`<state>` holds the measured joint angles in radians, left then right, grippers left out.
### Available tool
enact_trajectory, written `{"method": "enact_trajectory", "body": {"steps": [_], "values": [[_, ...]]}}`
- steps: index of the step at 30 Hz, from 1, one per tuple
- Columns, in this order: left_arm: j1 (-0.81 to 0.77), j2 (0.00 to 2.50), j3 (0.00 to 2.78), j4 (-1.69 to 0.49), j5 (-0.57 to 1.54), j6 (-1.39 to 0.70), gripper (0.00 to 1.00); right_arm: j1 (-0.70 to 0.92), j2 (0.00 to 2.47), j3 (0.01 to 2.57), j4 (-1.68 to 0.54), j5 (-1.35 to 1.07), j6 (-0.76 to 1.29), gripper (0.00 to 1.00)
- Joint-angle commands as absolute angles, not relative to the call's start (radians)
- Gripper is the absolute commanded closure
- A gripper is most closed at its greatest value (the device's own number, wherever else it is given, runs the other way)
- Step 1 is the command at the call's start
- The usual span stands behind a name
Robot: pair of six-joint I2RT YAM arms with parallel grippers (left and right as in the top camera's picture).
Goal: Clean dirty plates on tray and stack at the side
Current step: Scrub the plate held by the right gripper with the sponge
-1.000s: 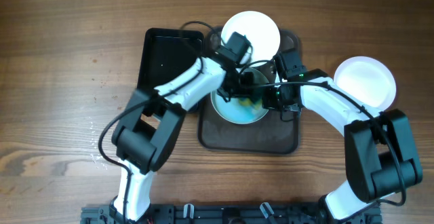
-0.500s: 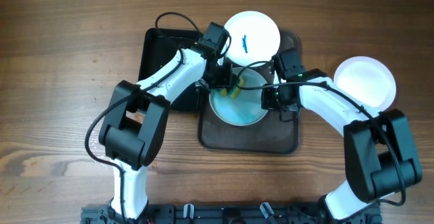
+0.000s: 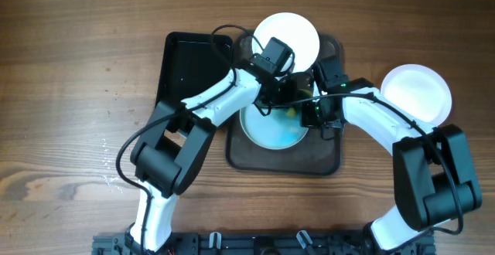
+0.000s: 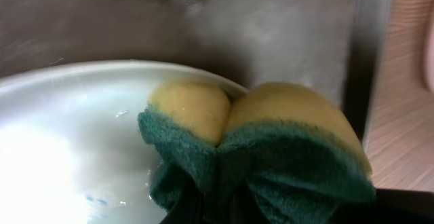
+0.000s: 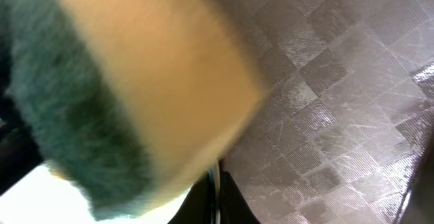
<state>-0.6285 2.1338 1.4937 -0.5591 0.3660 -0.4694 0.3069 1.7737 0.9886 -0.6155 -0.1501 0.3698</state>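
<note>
A white plate with a pale blue film lies on the dark brown tray. My left gripper is shut on a yellow and green sponge and presses it on the plate's far right part. In the left wrist view the sponge bulges from the jaws over the plate, with a faint blue smear beside it. My right gripper is shut on that plate's right rim. A second plate lies at the tray's far end. A third plate lies on the table at the right.
A smaller glossy black tray lies left of the brown tray, under my left arm. The blurred sponge fills the upper left of the right wrist view, over the tray's chequered floor. Wooden table lies all around.
My left gripper has swept the sponge from the plate's left rim back across to its right side, close to my right gripper. My right gripper has kept still on the rim.
</note>
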Motion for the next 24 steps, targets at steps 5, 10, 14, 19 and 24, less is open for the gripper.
{"method": "enact_trajectory", "body": {"steps": [5,10,14,19,24], "values": [[-0.419,2.129,1.491,-0.813,-0.085,-0.327,0.96,0.313,1.814,0.953,-0.641,-0.093,0.336,0.96],[-0.406,2.099,1.491,-0.791,0.126,-0.315,0.96,0.313,1.814,0.953,-0.640,-0.093,0.336,0.96],[-0.508,2.139,1.490,-0.676,0.493,-0.322,0.96,0.313,1.814,0.953,-0.641,-0.094,0.338,0.96],[-0.614,2.197,1.490,-0.665,0.576,-0.321,0.96,0.313,1.814,0.953,-0.642,-0.094,0.340,0.96],[-0.535,2.191,1.491,-0.777,0.512,-0.316,0.96,0.313,1.814,0.953,-0.643,-0.094,0.340,0.96]]}}
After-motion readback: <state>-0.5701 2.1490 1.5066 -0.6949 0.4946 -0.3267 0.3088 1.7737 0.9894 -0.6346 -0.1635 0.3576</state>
